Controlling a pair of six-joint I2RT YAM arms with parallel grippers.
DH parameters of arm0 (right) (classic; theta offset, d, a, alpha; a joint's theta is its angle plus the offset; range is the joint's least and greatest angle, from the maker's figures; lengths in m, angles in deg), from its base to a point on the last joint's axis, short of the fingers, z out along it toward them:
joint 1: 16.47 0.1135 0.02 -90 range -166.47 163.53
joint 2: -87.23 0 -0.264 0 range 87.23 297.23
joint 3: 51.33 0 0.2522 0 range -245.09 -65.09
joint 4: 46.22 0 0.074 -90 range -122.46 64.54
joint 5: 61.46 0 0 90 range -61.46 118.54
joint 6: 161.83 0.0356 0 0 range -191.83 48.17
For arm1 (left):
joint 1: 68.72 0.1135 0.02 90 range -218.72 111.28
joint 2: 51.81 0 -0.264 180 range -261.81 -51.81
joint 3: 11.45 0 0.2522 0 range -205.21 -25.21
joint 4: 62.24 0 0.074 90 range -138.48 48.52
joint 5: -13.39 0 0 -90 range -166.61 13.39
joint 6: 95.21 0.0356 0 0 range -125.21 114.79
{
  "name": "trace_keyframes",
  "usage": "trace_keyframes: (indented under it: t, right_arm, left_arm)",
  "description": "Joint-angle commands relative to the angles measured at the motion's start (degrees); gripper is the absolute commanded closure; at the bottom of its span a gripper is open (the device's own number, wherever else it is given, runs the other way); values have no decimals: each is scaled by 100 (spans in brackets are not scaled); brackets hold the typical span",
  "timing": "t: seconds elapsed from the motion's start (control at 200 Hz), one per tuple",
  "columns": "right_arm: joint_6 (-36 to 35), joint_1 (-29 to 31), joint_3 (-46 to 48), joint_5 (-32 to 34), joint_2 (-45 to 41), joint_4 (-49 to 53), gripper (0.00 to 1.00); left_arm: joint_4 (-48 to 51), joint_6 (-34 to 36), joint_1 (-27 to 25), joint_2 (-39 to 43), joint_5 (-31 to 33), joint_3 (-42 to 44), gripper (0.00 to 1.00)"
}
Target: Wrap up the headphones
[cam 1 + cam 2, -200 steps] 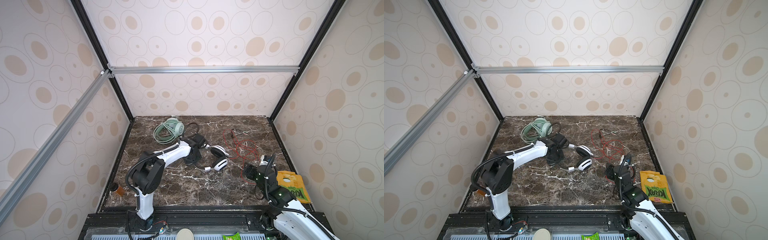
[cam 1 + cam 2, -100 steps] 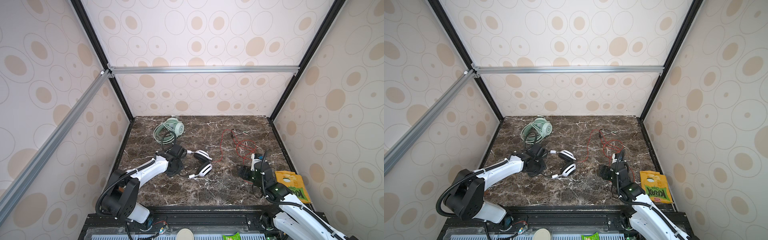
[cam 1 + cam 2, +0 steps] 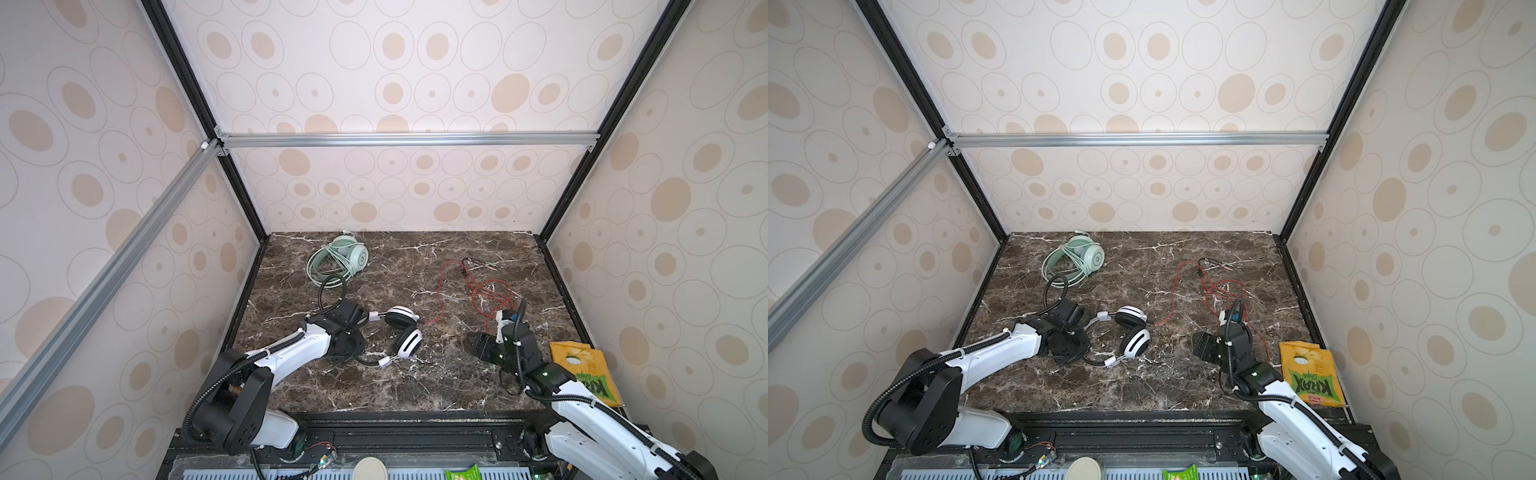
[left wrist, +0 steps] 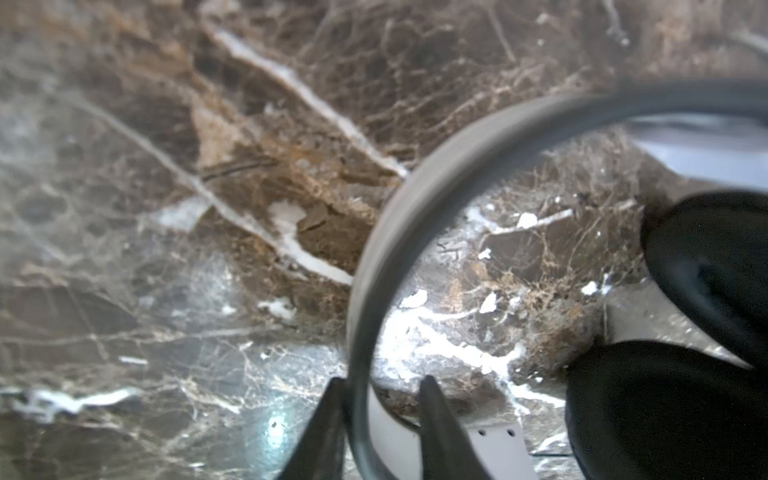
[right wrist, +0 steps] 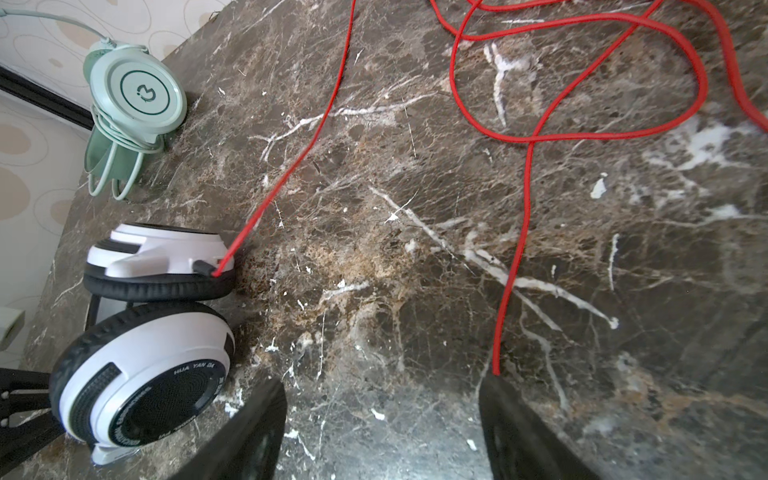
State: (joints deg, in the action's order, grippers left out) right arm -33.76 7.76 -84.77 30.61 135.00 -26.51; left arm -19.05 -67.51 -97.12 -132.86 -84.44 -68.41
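Dark marble tabletop holds the white-and-black headset with silver headband near centre, dragged toward seven o'clock. Left gripper has just loosened, jaws open astride the band. The right gripper gapes empty by the loose red cable trailing from two o'clock, so winding can begin.

far headset at table back left | near headset in front of it, mid-left | its band inside left gripper | cord runs right to back right | right gripper in front of cord | bag at front right edge
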Motion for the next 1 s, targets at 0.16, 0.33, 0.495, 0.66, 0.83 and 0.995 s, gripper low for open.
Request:
trace_keyframes:
  t: [0.16, 0.33, 0.495, 0.66, 0.83, 0.995]
  right_arm:
    - [-121, 22, -79, -58, 355, -385, 24]
    - [-197, 25, 5, 51, 222, -311, 23]
    - [-213, 21, 200, 325, -105, -234, 22]
    - [-230, 25, 307, 443, -309, -244, 22]
    - [-245, 26, 298, 444, -303, -287, 22]
    - [-184, 21, 351, 366, -344, -358, 22]
  left_arm:
    - [390, 1109, 403, -475, 523, -653, 56]
    - [241, 1157, 417, -809, 283, -672, 66]
    - [186, 1129, 374, -859, 177, -612, 68]
    - [370, 1095, 156, -932, 212, -670, 67]
    - [642, 828, -83, -1030, 232, -687, 68]
    - [906, 558, -191, -1227, 401, -541, 75]
